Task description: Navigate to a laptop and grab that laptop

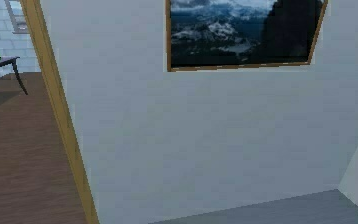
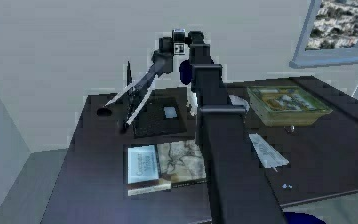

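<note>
On the dark table (image 2: 107,150) in the arm side view lies a dark flat slab (image 2: 155,112) with a dark thin panel (image 2: 111,101) standing up at its left, which may be the laptop. My arm (image 2: 222,140) rises from the bottom edge over the table. At its far end the gripper (image 2: 133,100) points down and left, with its thin fingers (image 2: 128,118) at the slab's left edge. With the slab and tabletop behind it, I cannot tell whether it holds anything.
An open book (image 2: 167,165), a greenish framed tray (image 2: 287,103) and a white flat item (image 2: 268,150) lie on the table. A window is in the wall behind it. The forward view has a near white wall with a mountain picture (image 1: 242,35), a wooden door frame (image 1: 62,110) and a dark table (image 1: 2,66) beyond.
</note>
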